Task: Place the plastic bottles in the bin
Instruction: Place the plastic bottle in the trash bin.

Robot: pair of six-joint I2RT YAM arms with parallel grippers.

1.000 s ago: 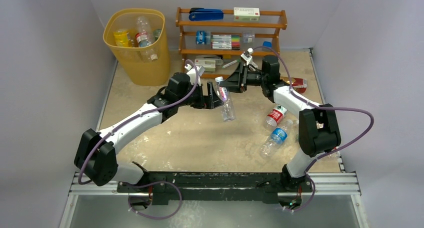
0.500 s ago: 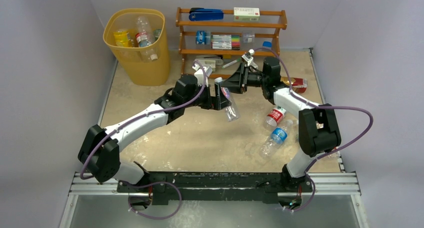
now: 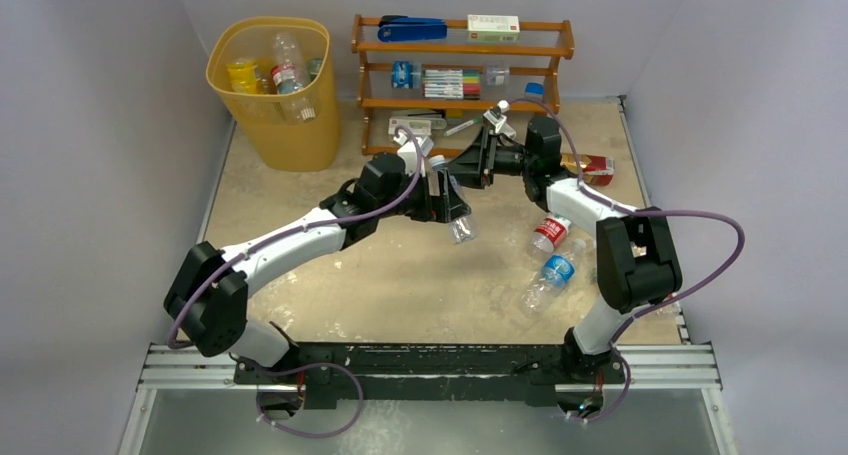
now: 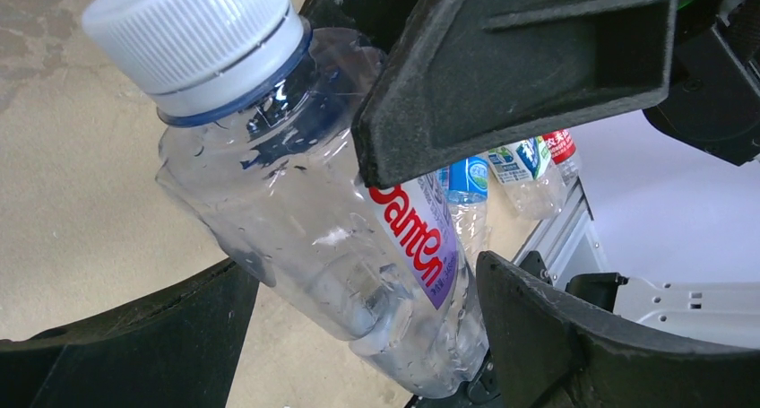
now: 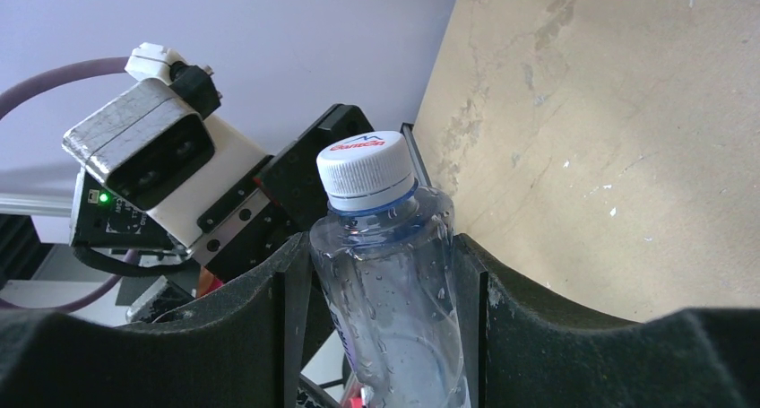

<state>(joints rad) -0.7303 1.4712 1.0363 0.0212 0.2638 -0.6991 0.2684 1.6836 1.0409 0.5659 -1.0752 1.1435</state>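
Note:
A clear plastic bottle (image 3: pixel 460 225) with a white cap and a red-lettered label hangs tilted above the table's middle. My right gripper (image 3: pixel 452 172) is shut on its upper body, its pads pressed on both sides just below the cap (image 5: pixel 365 170). My left gripper (image 4: pixel 363 278) is open, with one jaw on each side of the bottle's lower body (image 4: pixel 305 220) and a gap on the left side. The yellow bin (image 3: pixel 290 135) stands at the back left with bottles inside (image 3: pixel 287 70). More bottles (image 3: pixel 550 232) (image 3: pixel 553 272) lie on the table at the right.
A brown wooden shelf rack (image 3: pixel 462 103) with boxes, pens and a blue stapler stands at the back, just behind both grippers. A red box (image 3: pixel 598 165) lies by the right arm. Pale walls close in both sides.
My left arm has swung right, and its open jaws now straddle the bottle's lower body. The right gripper has barely moved and keeps hold of the bottle.

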